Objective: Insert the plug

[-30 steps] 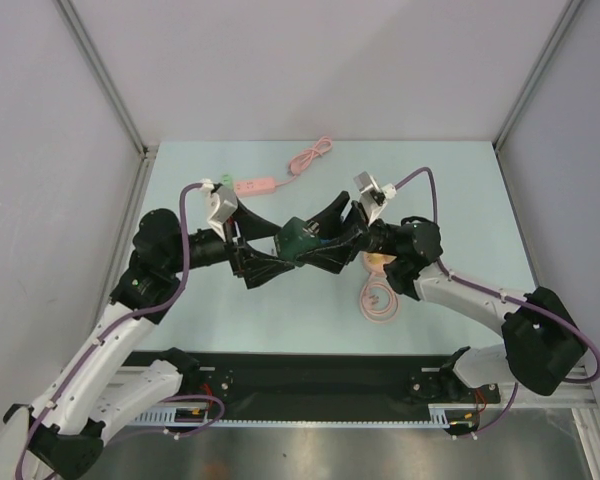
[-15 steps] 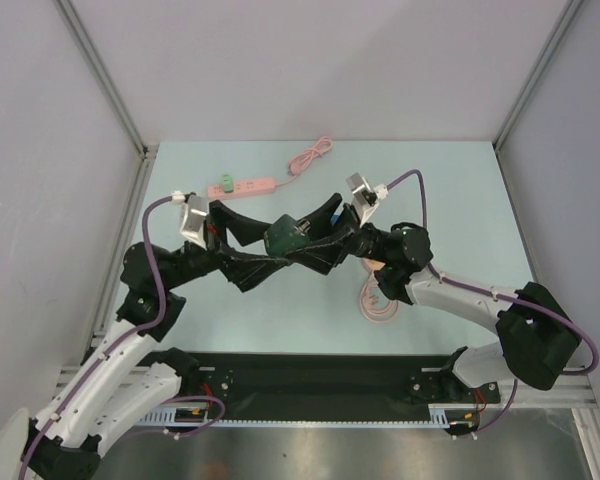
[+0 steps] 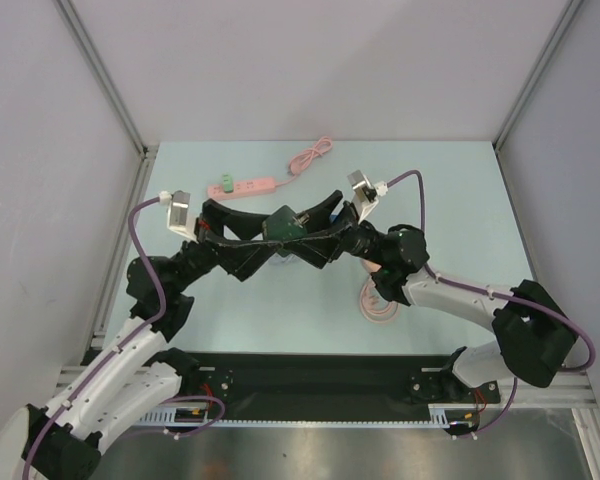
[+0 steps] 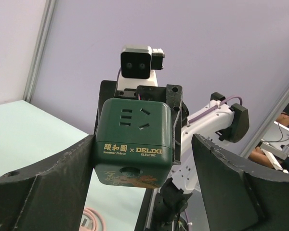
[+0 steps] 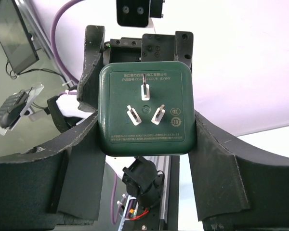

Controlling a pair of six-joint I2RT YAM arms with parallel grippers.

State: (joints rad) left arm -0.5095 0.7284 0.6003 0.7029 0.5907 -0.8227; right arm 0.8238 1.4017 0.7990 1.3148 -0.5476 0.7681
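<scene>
Pale green tabletop (image 3: 460, 200), green cube plug (image 3: 283, 224) aloft over its centre, right gripper (image 5: 147, 122) clamped on it, left gripper (image 4: 143, 142) spread apart around it, pink power strip (image 3: 242, 186) near far edge.

Looked like a robotics lab test cell: plain grey panels (image 3: 330, 60) on aluminium posts (image 3: 100, 75) boxed in a pale teal counter (image 3: 460, 190). A monitor (image 5: 13, 33) showed off to one side.
</scene>
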